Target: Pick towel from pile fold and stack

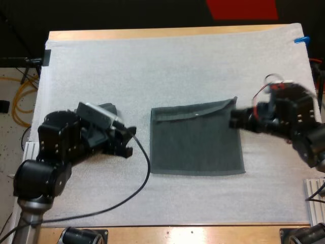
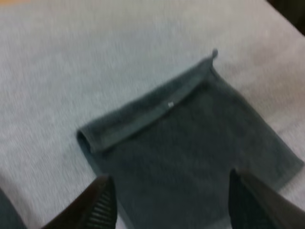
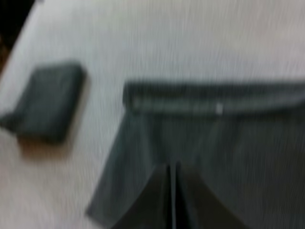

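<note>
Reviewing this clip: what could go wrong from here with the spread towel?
The towel has its far edge turned over in a band; folding now could trap that roll and leave an uneven fold. The right pincer is shut high above the towel's right side and might drag or bunch the cloth if it comes down.

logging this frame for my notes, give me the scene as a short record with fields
surface: white mat on a wooden table
spread towel: dark grey-green spread towel lying flat mid-mat, far edge turned over in a band
folded towel: small folded towel on the mat, apart from the spread towel's left side
left end effector: open, fingers apart, hovering at the spread towel's left side
right end effector: shut, fingers touching, hovering high above the spread towel's right side
</note>
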Controlling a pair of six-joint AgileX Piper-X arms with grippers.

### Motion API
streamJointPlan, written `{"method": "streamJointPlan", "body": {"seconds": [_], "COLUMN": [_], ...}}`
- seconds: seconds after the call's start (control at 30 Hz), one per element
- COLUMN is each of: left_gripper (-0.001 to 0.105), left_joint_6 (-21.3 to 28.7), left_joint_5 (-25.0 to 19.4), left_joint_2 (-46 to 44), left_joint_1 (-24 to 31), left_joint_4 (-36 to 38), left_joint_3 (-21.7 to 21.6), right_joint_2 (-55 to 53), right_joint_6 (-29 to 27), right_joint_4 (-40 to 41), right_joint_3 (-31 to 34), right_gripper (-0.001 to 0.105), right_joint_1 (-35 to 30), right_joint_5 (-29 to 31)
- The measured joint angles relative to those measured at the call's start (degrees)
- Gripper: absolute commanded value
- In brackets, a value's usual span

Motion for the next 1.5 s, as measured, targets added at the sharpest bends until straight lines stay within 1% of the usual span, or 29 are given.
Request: {"method": "streamJointPlan", "body": {"seconds": [0.13, 0.27, 0.37, 0.53, 0.77, 0.93, 1.03, 1.23, 1.43, 1.5], "left_gripper": [0.051, 0.051, 0.051, 0.051, 0.051, 0.051, 0.051, 0.051, 0.051, 0.051], "left_joint_6": [0.1, 0.2, 0.2, 0.2, 0.2, 0.2, 0.2, 0.2, -0.5, -0.5], "left_joint_5": [0.0, 0.0, 0.0, 0.1, 0.2, 2.3, 2.4, 2.6, 2.6, 2.6], "left_joint_2": [-0.4, -0.3, -0.3, -0.3, -0.3, -0.3, -0.3, -0.3, -0.3, -0.3], "left_joint_1": [0.0, 0.0, 0.0, 0.0, 0.0, 0.0, 0.0, 0.0, 0.0, 0.0], "left_joint_4": [4.3, 6.0, 6.0, 6.6, 8.4, 8.4, 8.4, 8.4, 8.4, 8.4], "left_joint_3": [0.0, 0.2, 0.2, 0.2, 0.2, 0.2, 0.2, 0.2, 0.2, 0.2], "right_joint_2": [2.2, 7.5, 13.2, 24.8, 39.1, 46.7, 49.7, 52.6, 53.6, 53.9], "right_joint_6": [0.0, -0.1, -0.8, -2.8, -3.6, -4.8, -7.1, -7.9, -8.0, -8.0], "right_joint_4": [2.0, 1.9, 1.9, 2.3, 2.3, 4.3, 6.2, 6.5, 3.1, 0.1], "right_joint_3": [-0.1, -2.4, -5.3, -12.3, -21.0, -25.2, -26.5, -27.0, -27.5, -27.6], "right_gripper": [0.0, 0.0, 0.0, 0.0, 0.0, 0.0, 0.0, 0.0, 0.0, 0.0], "right_joint_1": [4.7, 8.0, 8.6, 8.5, 8.5, 8.5, 8.5, 8.5, 8.5, 8.7], "right_joint_5": [3.1, 5.5, 5.7, 5.8, 5.9, 5.9, 6.0, 6.0, 8.3, 10.1]}}
